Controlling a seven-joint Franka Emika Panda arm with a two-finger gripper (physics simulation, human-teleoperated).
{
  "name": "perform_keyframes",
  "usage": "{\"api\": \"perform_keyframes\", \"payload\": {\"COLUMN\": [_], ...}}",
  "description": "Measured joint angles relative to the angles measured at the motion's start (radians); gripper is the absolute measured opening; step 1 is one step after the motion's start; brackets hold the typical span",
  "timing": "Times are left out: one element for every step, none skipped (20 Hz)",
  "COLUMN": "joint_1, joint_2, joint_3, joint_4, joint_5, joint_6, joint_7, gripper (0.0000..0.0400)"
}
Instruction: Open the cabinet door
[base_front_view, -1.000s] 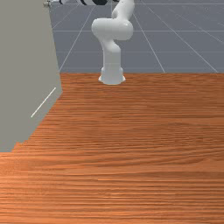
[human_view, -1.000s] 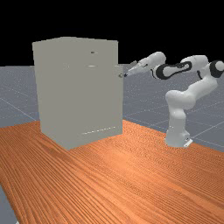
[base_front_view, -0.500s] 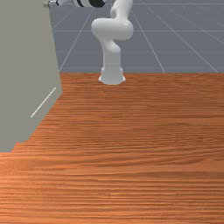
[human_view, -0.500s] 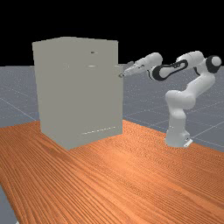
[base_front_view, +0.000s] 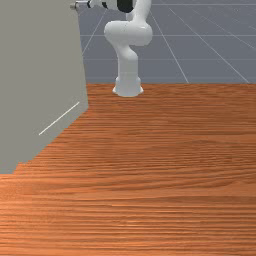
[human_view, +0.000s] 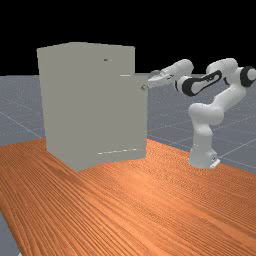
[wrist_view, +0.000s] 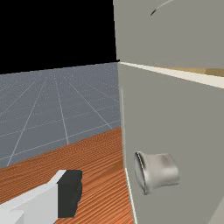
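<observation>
My tool (human_view: 149, 83) is released, its grip spread, with one black-padded white finger (wrist_view: 70, 193) apart from the round, flared, silvery metal knob (wrist_view: 162, 171) just beside it. The knob sits on the flat grey cabinet door (wrist_view: 175, 118), which stands ajar, a tan strip of interior visible above its pale top edge. Beyond rises the tall, boxy grey cabinet (human_view: 59, 100), on the orange-brown wooden tabletop (human_view: 125, 210); past that lies the grey, gridded floor (wrist_view: 35, 113).
</observation>
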Motion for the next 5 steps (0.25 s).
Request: {"api": "perform_keyframes", "payload": {"joint_1": [0.001,0.002,0.002,0.001,-0.001], "joint_2": [-0.002,-0.002,0.001,0.005,0.012], "joint_3": [0.046,0.093,0.135,0.182,0.236], "joint_4": [-0.003,-0.005,-0.005,-0.002,0.003], "joint_5": [0.003,0.006,0.009,0.014,0.018], "joint_6": [-0.001,-0.001,-0.001,-0.001,-0.001], "joint_7": [0.029,0.060,0.089,0.123,0.162], "gripper": [0.0400,0.0400,0.0400,0.0400,0.0400]}}
